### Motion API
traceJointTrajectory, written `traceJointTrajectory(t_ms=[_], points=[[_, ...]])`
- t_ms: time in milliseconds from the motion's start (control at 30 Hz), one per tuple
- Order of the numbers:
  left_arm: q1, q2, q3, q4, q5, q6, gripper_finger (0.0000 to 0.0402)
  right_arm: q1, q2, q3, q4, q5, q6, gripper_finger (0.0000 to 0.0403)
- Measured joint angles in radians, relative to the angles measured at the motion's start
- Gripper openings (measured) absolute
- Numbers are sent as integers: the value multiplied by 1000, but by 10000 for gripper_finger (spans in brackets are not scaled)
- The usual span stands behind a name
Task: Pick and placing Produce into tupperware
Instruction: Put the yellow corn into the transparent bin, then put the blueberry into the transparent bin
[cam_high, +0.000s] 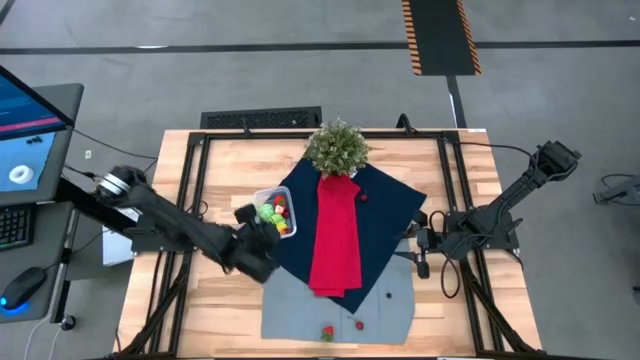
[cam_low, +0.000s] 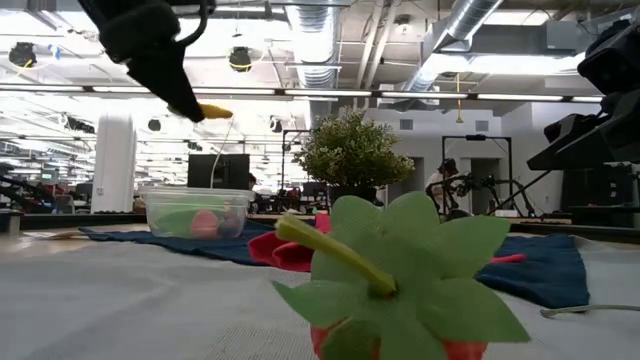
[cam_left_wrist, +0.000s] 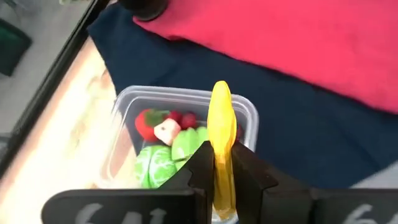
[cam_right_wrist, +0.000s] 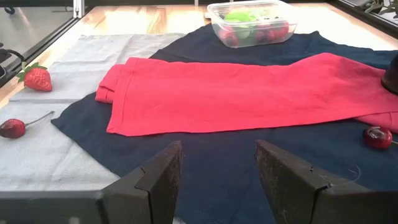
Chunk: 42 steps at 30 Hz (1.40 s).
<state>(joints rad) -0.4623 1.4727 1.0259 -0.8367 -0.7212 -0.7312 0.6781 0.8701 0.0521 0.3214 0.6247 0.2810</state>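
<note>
My left claw (cam_left_wrist: 222, 171) is pinched tight on a yellow banana (cam_left_wrist: 222, 143), holding it in the air directly above the tupperware (cam_high: 275, 213), which sits on the navy cloth (cam_high: 395, 205) just beside the red cloth (cam_high: 335, 235). From table height the banana's tip pokes out of the claw well above the clear container. Inside the tupperware already lie a strawberry (cam_left_wrist: 146, 122), green leafy pieces (cam_left_wrist: 163, 163), a small pale cube (cam_left_wrist: 166, 132) and some red berries (cam_left_wrist: 186, 119). My right claw (cam_right_wrist: 217, 165) waits low over the navy cloth on the far side of the red cloth, its fingers spread wide with nothing between them. Still out on the tabletop: a strawberry on the grey cloth (cam_high: 340, 305), a cherry (cam_right_wrist: 12, 127) near it, and another cherry (cam_right_wrist: 377, 137) on the navy cloth. The potted plant (cam_high: 337, 148) stands at the head of the red cloth.
</note>
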Motion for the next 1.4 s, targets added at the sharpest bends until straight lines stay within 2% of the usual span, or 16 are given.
traceJointTrajectory(t_ms=[67, 333, 567, 833, 933, 1200, 1300, 1400], points=[[29, -83, -74, 75, 6, 24, 26, 0, 0, 0, 0, 0, 0, 225], [244, -347, -311, 306, 159, 111, 27, 0, 0, 0, 0, 0, 0, 225], [427, -392, -395, 394, 306, 131, 28, 0, 0, 0, 0, 0, 0, 225], [562, -392, -499, 583, 511, 99, 36, 0, 0, 0, 0, 0, 0, 225], [575, -392, -528, 625, 542, 68, 66, 0, 0, 0, 0, 0, 0, 225], [562, -392, -529, 675, 558, 93, 178, 0, 0, 0, 0, 0, 0, 225], [487, -391, -529, 741, 559, 106, 204, 0, 0, 0, 0, 0, 0, 225], [398, -391, -529, 808, 492, 111, 219, 0, 0, 0, 0, 0, 0, 225]])
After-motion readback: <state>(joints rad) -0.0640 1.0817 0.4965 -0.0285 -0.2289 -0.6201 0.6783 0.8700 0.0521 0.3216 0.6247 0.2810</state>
